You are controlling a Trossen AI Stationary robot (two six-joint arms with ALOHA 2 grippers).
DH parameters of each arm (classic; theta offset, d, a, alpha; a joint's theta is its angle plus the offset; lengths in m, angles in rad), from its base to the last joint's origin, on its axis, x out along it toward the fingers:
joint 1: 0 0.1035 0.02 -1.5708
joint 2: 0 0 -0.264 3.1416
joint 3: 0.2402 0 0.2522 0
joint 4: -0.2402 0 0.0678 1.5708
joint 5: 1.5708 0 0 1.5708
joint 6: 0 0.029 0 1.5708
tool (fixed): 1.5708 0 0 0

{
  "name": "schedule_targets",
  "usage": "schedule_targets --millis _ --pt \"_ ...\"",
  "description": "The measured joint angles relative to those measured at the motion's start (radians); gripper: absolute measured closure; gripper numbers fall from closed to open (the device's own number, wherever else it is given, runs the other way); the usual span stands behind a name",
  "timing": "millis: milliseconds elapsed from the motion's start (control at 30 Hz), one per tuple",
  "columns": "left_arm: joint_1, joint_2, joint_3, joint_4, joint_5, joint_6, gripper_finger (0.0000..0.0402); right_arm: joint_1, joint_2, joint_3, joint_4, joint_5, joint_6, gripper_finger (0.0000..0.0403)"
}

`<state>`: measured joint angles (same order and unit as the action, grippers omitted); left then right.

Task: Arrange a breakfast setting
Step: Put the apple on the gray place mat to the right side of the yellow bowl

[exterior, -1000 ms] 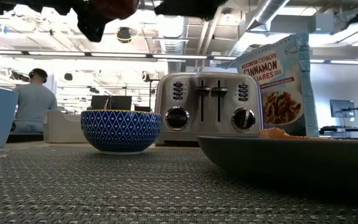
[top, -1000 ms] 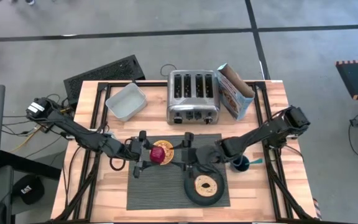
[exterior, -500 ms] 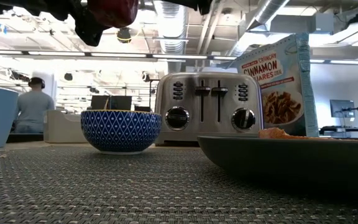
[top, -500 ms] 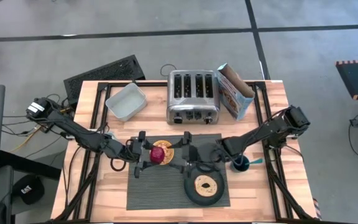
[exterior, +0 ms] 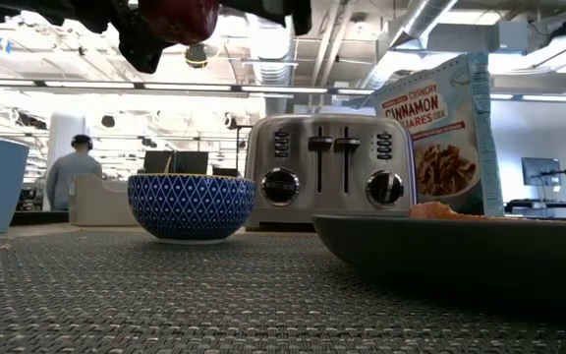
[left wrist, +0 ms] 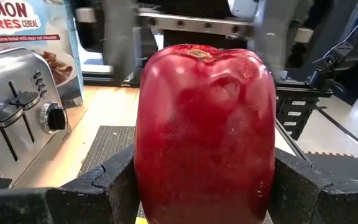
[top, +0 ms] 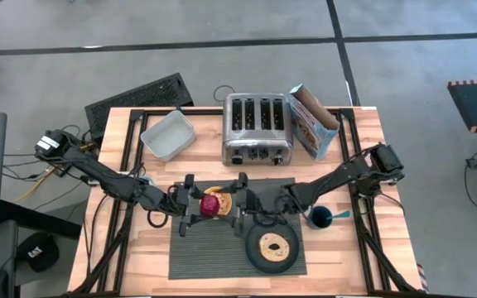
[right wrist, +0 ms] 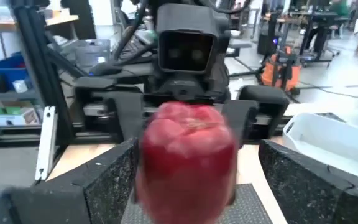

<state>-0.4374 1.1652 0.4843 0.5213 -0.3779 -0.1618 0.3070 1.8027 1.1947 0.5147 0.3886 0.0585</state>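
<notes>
The setting is judged to be most of the way done. The placemat [top: 214, 248] is laid at the middle of the table's front edge, and the plate [top: 255, 257] is set on its front right part with the bagel [top: 272, 245] lying on it. The bowl [exterior: 191, 206] — blue-patterned outside in the low view, yellow inside from above — is placed at the mat's back edge, in front of the toaster [top: 257, 128]. The cup [top: 320, 218] is stood on the bare wood just off the mat's right edge, and a blue handle, presumably the spoon [top: 340, 214], is seen sticking out of it over the rim. The fruit [top: 211, 204] is not yet put down: it is pinched between the fingers of the left gripper [top: 195, 207] and held in the air above the bowl, clear of its rim as the low view shows. The right gripper [top: 240, 204] is brought up on the fruit's other side with its fingers spread wide, one to each side of it, and no contact can be made out — so a handover or a joint lowering is guessed at. What is left, as judged from here, is the setting-down of the fruit, probably into the bowl, and perhaps the moving of spoon and cup onto the mat.
</notes>
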Motion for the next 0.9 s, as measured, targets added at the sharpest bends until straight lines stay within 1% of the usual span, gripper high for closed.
schedule_targets --millis 67,167,333,433,633,767,900 --pt "0.001 0.0 0.0 0.001 0.002 0.005 0.0154 -0.017 0.014 0.013 -0.002 -0.018 0.027 0.0046" --pt "0.0 0.0 0.0 -0.01 0.009 0.01 0.0154 -0.033 0.037 0.033 -0.004 -0.073 0.062 0.0046" --pt "0.001 0.0 0.0 -0.017 0.0 0.012 0.0154 -0.045 0.066 0.057 -0.006 -0.095 0.073 0.0049" --pt "0.001 0.0 0.0 -0.008 0.002 0.012 0.0155 -0.05 0.067 0.062 -0.008 -0.1 0.075 0.0065" --pt "0.001 0.0 0.0 -0.01 -0.002 0.014 0.0154 -0.053 0.067 0.062 -0.013 -0.107 0.068 0.013" --pt "0.001 0.0 0.0 -0.011 -0.002 0.02 0.015 -0.053 0.067 0.062 -0.029 -0.106 0.067 0.0133" --pt "0.001 0.0 0.0 -0.014 -0.002 0.012 0.0134 -0.053 0.067 0.062 -0.032 -0.105 0.064 0.0133"
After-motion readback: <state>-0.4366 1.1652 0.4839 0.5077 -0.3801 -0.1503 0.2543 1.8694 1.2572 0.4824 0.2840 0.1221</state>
